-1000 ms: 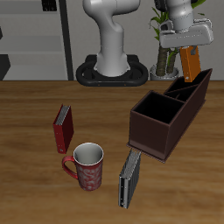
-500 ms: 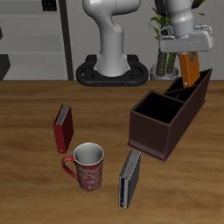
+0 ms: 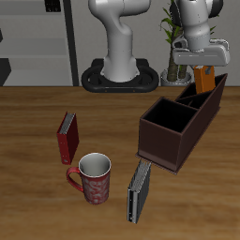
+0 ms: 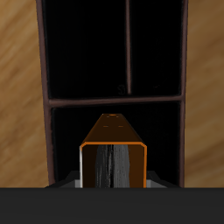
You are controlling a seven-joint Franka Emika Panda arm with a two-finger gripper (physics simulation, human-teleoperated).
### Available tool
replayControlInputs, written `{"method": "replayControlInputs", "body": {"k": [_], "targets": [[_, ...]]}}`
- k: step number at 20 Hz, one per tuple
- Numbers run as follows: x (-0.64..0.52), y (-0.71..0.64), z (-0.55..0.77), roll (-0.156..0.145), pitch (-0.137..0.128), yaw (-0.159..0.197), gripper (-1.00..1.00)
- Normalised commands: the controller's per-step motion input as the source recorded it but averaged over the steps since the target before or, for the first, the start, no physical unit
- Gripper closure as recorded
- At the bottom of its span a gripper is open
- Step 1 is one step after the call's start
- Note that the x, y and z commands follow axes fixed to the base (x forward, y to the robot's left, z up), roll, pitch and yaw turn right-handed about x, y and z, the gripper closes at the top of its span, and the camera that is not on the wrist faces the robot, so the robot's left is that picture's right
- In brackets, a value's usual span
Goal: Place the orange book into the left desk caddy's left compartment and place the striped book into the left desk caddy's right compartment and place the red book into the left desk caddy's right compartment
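My gripper (image 3: 203, 66) is shut on the orange book (image 3: 208, 82), which hangs tilted over the taller far end of the left desk caddy (image 3: 167, 148), its lower edge at the rim of the left compartment (image 3: 193, 97). In the wrist view the orange book (image 4: 112, 150) shows its pale page edges over that narrow section, with the divider (image 4: 114, 101) just beyond it. The right compartment (image 3: 169, 117) holds nothing. The red book (image 3: 67, 137) stands on the table away from the caddy. The striped book (image 3: 139, 192) stands near the table's front edge.
A red patterned mug (image 3: 94, 178) sits between the red book and the striped book. The robot's base (image 3: 120, 77) and a potted plant (image 3: 174, 70) stand behind the caddy.
The gripper has carried the orange book almost straight down at the caddy's tall end, and the book leans no more than before. Nothing else moved.
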Motion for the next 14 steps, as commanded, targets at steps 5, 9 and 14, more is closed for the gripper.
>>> {"method": "replayControlInputs", "body": {"k": [5,9,14], "targets": [[0.09,0.03,-0.13,-0.014,0.026,0.007,1.00],[0.11,0.03,-0.20,0.035,0.067,-0.017,1.00],[0.01,0.07,-0.22,0.000,0.035,0.037,1.00]]}}
